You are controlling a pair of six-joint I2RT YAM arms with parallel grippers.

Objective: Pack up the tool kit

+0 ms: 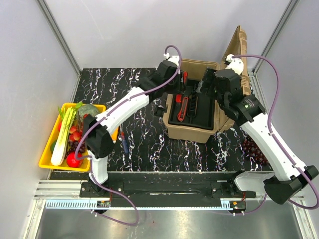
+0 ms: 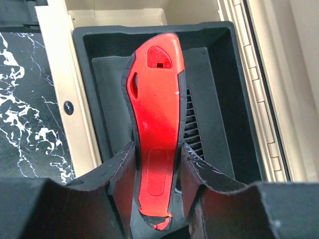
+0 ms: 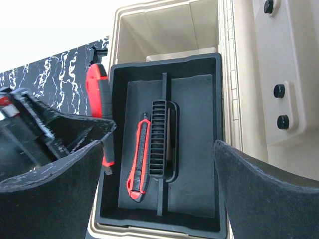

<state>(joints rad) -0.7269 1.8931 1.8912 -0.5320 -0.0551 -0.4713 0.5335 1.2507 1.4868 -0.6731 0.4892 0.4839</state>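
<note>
The tan toolbox (image 1: 192, 130) stands open, its lid (image 1: 238, 47) upright at the back right and the black inner tray (image 1: 207, 112) seated in it. A red-and-black utility knife (image 3: 138, 159) lies in the tray's left half, beside the ribbed centre handle (image 3: 162, 137). My left gripper (image 2: 157, 174) is shut on a red-handled tool (image 2: 157, 99), which hangs over the back of the tray (image 2: 219, 99). In the top view the left gripper (image 1: 183, 82) sits at the tray's rear left. My right gripper (image 3: 159, 184) hovers open over the tray, nothing between its fingers.
A yellow tray (image 1: 47, 152) of vegetables sits at the left edge of the marbled table. A blue-handled tool (image 1: 124, 144) lies on the table beside the left arm. A bunch of dark grapes (image 1: 254, 149) lies right of the toolbox.
</note>
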